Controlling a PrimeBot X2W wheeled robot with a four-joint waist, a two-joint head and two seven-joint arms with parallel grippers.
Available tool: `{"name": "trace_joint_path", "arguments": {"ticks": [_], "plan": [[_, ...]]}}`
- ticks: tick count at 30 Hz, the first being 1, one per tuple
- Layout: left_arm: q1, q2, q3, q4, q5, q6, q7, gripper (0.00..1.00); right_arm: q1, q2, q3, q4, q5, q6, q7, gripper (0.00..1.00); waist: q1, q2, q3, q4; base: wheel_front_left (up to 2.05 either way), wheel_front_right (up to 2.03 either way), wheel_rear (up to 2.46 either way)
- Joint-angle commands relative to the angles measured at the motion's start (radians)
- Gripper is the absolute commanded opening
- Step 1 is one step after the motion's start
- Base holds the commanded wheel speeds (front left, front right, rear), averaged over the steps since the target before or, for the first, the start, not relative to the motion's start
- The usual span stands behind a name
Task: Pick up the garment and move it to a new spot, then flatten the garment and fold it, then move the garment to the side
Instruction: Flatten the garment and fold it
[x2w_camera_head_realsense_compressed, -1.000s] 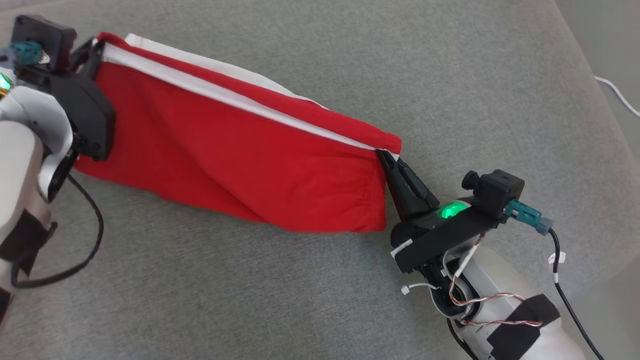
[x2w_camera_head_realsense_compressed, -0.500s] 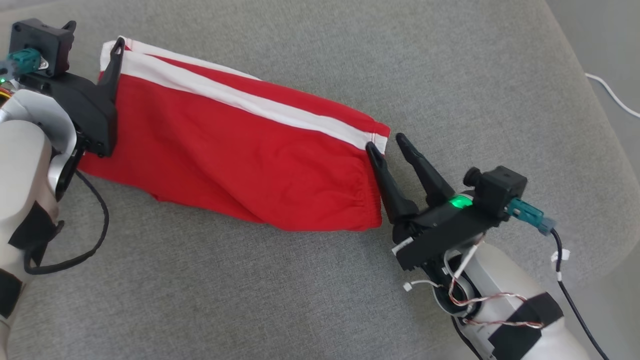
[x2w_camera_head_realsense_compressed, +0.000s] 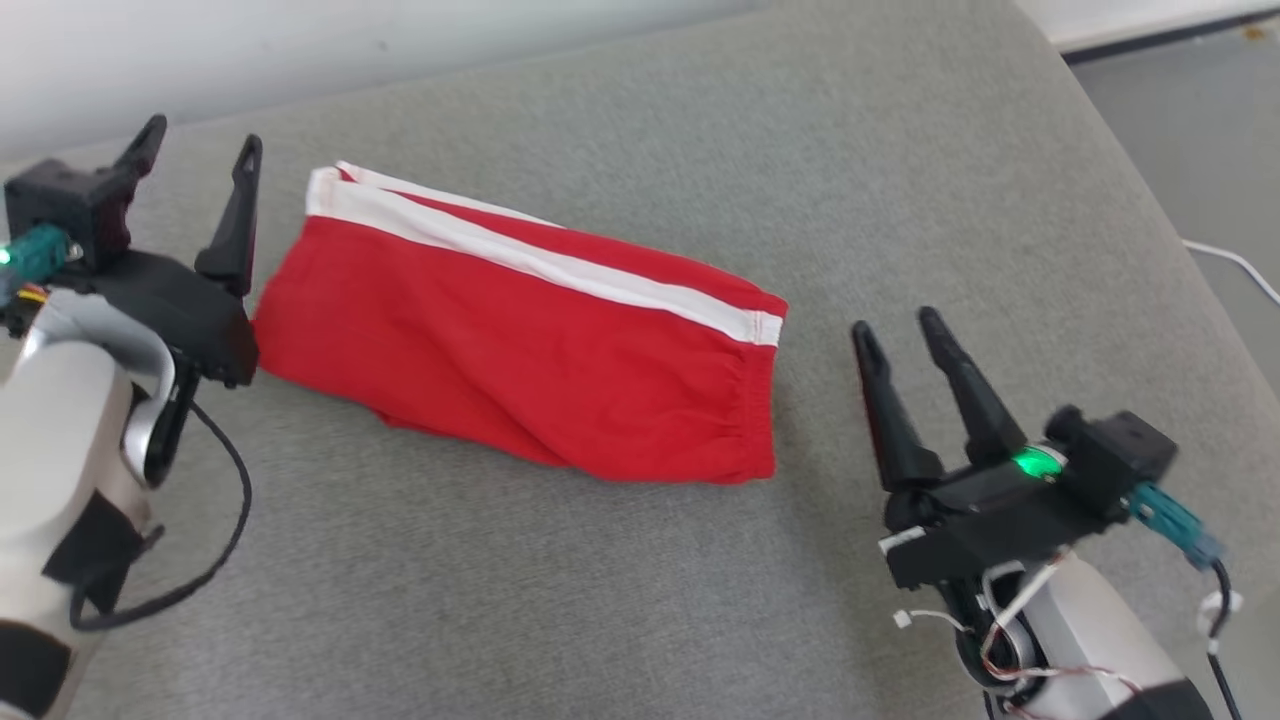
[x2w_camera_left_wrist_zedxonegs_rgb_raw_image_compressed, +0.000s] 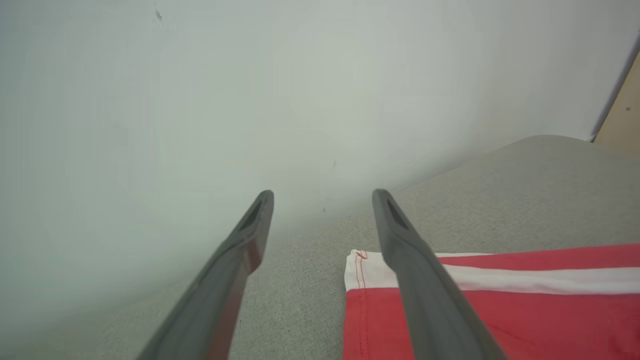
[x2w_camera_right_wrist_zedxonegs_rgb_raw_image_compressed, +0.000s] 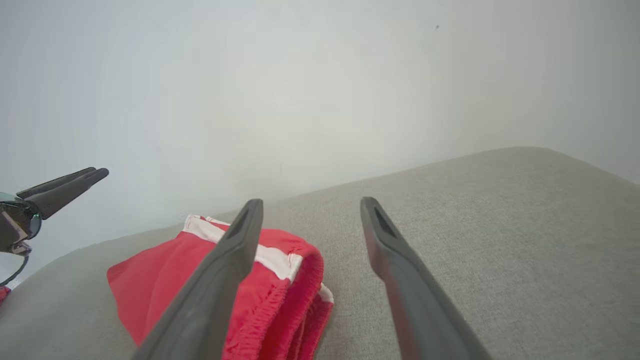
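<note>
The garment (x2w_camera_head_realsense_compressed: 520, 350), a pair of red shorts with a white stripe (x2w_camera_head_realsense_compressed: 540, 262), lies folded into a long band on the grey cushion (x2w_camera_head_realsense_compressed: 600, 600), between the two grippers. In the head view its long axis runs on a slant, from the far left down toward the near right. The stripe follows the far long edge from end to end. The gathered waistband (x2w_camera_head_realsense_compressed: 755, 420) forms the short end that faces the robot's right, and the flat hemmed end faces its left. The cloth lies mostly flat, with a few soft creases along the near edge. The left gripper (x2w_camera_head_realsense_compressed: 203, 135) stands just beside the hemmed end with its fingers spread and nothing between them; whether its dark body touches the near corner of the cloth is unclear. The right gripper (x2w_camera_head_realsense_compressed: 896, 322) sits off the waistband end with bare cushion between them, its fingers also spread and empty, pointing toward the pale wall (x2w_camera_head_realsense_compressed: 300, 40).
</note>
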Motion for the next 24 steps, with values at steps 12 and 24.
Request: {"name": "trace_joint_path", "arguments": {"ticks": [12,24], "plan": [[0.236,0.052,0.103,-0.22,0.016,0.032,-0.005,1.0,0.225,0.134,-0.154,-0.167,-0.166,-0.002,0.0,1.0,0.0002,0.0,-0.067,0.061,0.0,0.0,0.0],[0.179,0.097,0.032,-0.212,-0.028,-0.012,0.191,1.0,0.23,0.192,-0.128,-0.169,-0.193,-0.002,0.0,1.0,0.0002,0.0,-0.018,-0.02,0.0,0.0,0.0]]}}
